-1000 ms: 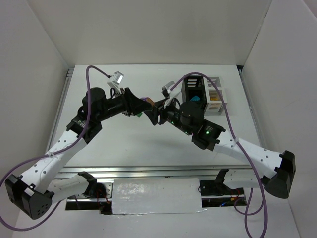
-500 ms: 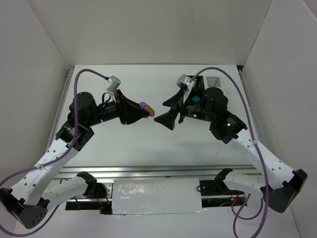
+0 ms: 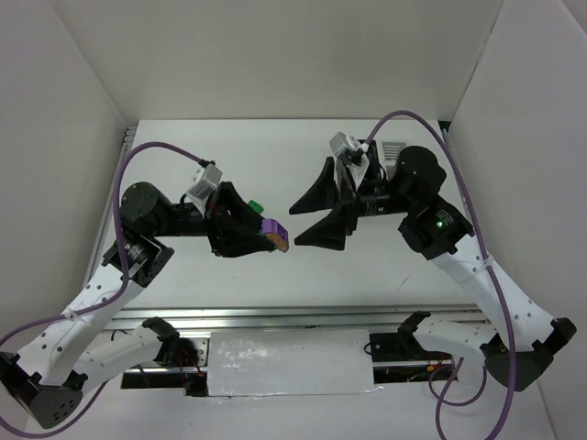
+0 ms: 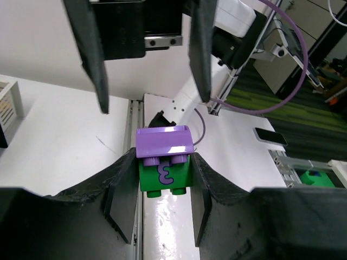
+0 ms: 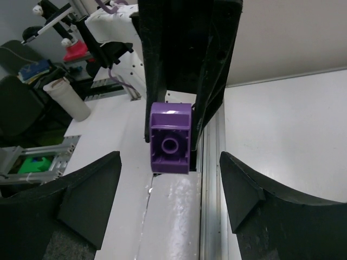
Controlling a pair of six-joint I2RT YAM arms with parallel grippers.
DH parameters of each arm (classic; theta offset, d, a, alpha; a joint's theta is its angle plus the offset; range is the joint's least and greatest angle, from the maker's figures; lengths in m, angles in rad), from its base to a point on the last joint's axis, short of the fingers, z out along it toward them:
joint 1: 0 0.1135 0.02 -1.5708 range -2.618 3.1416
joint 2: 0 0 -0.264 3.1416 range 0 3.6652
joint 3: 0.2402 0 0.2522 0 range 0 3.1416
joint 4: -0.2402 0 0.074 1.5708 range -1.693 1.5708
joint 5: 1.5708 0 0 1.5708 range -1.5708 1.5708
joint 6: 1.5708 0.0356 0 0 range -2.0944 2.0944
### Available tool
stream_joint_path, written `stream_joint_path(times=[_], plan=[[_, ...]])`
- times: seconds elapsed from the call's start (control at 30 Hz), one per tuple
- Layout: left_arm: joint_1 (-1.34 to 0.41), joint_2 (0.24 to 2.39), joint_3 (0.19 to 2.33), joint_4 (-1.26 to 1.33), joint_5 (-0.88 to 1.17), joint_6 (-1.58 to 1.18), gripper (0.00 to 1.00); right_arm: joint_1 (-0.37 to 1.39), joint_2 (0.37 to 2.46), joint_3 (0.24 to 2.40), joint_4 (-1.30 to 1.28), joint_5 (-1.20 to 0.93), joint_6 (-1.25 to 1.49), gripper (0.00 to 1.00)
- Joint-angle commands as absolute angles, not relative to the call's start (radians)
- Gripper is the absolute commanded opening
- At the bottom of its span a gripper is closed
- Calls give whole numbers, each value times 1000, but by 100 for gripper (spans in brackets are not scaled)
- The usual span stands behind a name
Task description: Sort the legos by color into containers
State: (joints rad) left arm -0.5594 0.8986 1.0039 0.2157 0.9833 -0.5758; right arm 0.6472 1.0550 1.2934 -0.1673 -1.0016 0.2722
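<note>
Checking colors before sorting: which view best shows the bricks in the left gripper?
Left wrist: the purple brick sits on a green brick, both clamped in the left gripper. Right wrist shows only purple, end-on. Top view shows a tiny purple bit.

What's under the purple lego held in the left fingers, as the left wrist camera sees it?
A green lego with a purple squiggle, touching the purple lego, clamped between the left fingers. The fingers cover its sides. From the right wrist, the purple lego hides it.
</note>
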Motion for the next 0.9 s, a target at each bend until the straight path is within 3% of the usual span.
stream_joint_path(times=[0.0,0.17,0.3,0.5,0.53,0.57,0.67,0.87], plan=[[-574,894,1005,308,1040,-549,0,653,1091,1354,-158,-1035,324,80],[-580,899,1008,294,1029,-534,0,721,1137,1400,-278,-905,259,75],[-581,908,1015,265,1005,-517,0,761,1152,1390,-278,-920,246,64],[-581,925,1028,233,973,-511,0,793,1155,1381,-290,-926,210,62],[-581,923,1028,233,973,-511,0,796,1157,1378,-287,-930,209,58],[-581,923,1025,238,971,-514,0,796,1158,1378,-284,-931,210,38],[-581,922,1023,248,983,-520,0,796,1163,1378,-285,-914,209,4],[-581,905,1014,252,1002,-511,0,789,1158,1378,-317,-900,144,0]])
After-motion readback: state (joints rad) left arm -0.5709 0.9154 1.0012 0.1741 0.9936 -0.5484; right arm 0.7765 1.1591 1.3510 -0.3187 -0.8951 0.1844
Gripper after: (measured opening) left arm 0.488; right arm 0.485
